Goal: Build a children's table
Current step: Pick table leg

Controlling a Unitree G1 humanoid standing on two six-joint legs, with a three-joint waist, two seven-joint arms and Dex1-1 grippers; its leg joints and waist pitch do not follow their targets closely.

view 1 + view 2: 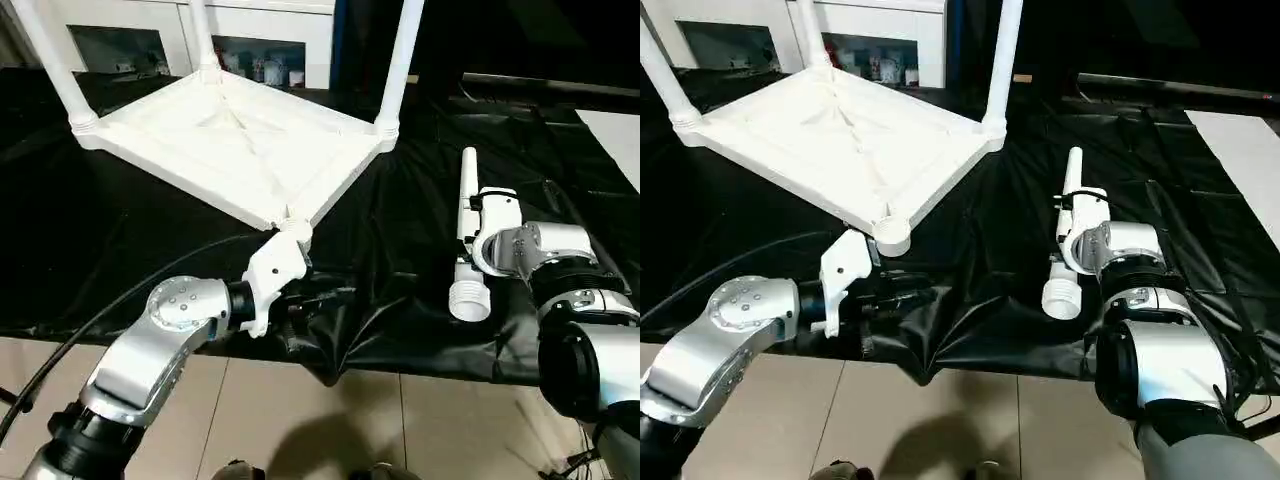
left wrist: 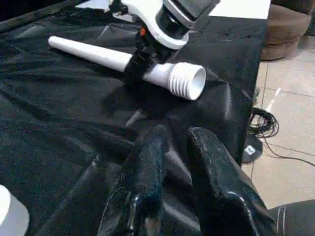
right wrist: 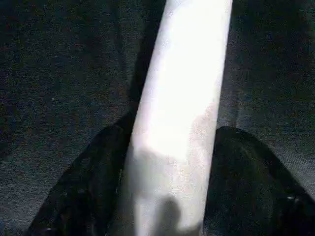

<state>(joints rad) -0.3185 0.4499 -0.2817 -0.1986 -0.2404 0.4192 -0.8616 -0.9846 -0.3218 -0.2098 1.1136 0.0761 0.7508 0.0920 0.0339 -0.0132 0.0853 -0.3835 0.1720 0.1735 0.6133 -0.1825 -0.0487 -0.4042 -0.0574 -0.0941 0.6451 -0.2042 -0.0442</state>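
Observation:
The white tabletop point(image 1: 230, 140) lies upside down on the black cloth, ribbed side up. Three white legs point(image 1: 400, 60) stand in its corner sockets, and the near corner socket point(image 1: 293, 232) is empty. A fourth leg point(image 1: 467, 230) lies flat on the cloth to the right, its ridged end point(image 2: 189, 81) toward the front edge. My right gripper point(image 2: 139, 63) is shut on this leg near its middle, and its black fingers point(image 3: 256, 182) flank the tube. My left gripper point(image 2: 178, 135) hovers by the front edge, near the empty socket, shut and holding nothing.
The black cloth point(image 1: 120, 240) is wrinkled and hangs over the front edge above a tiled floor point(image 1: 330, 420). A black cable point(image 1: 90, 320) loops beside my left forearm. White cabinets point(image 1: 270, 40) stand behind. A flat white surface point(image 1: 615, 130) shows at the far right.

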